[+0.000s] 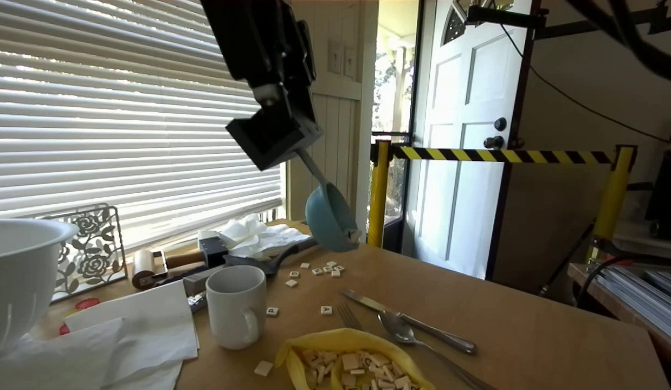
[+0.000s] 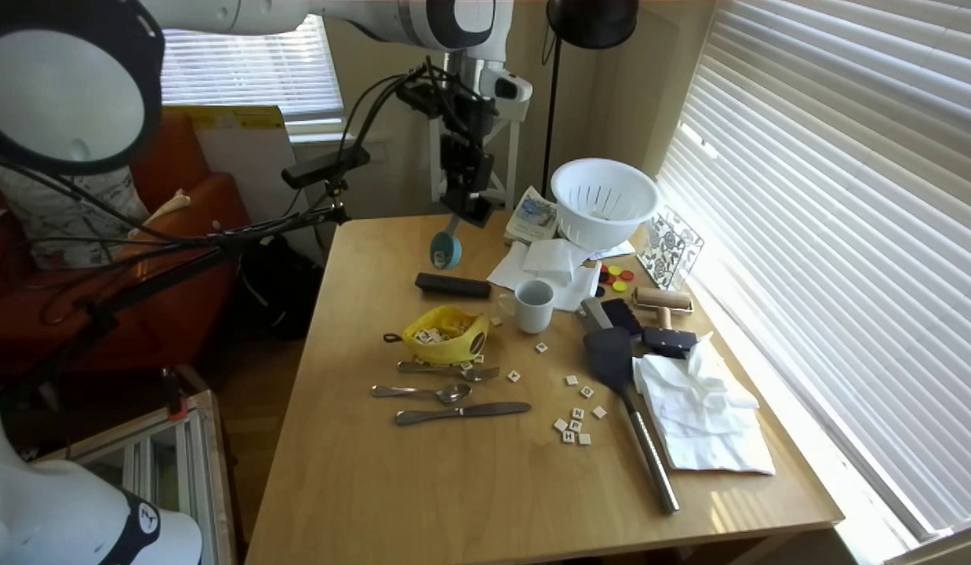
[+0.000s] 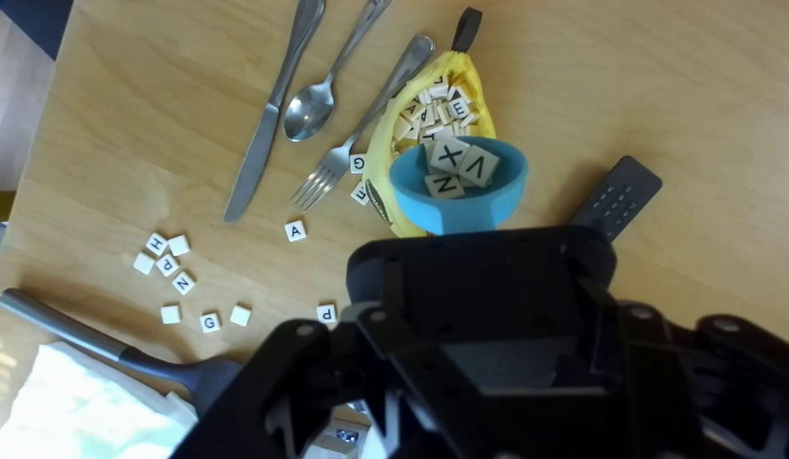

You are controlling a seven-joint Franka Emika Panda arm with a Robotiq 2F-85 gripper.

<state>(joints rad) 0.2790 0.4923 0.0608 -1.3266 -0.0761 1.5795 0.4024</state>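
Robotiq gripper [image 1: 278,132] with its jaws closed partway on the handle [image 1: 312,166] of a blue ladle [image 3: 458,217], the precise contact being too dark to make out. The ladle hangs in the air above the wooden table [image 2: 360,486], apart from everything beneath it, and carries a small heap of letter tiles [image 3: 478,166]; X, V and N are legible in the wrist view. Note the tilt of the bowl in an exterior view, where a tile marked X [image 1: 350,234] shows at the lip. Behind the ladle, in the wrist view, lies a yellow banana-shaped pouch [image 3: 380,162] filled with similar tiles [image 3: 458,107]; beside it are a fork [image 3: 336,164], then a spoon [image 3: 310,111] and a knife [image 3: 260,140], with a dark remote control [image 3: 617,197] on the opposite side. Principal hazard: any steeper tilt would probably slide tiles over the lip and scatter them on the table. Secondary hazards: the slender handle may swivel in the grip under the off-centre load, and a bowl lowered carelessly could snag the pouch's soft rim or knock the white mug [image 1: 232,309] standing near it.
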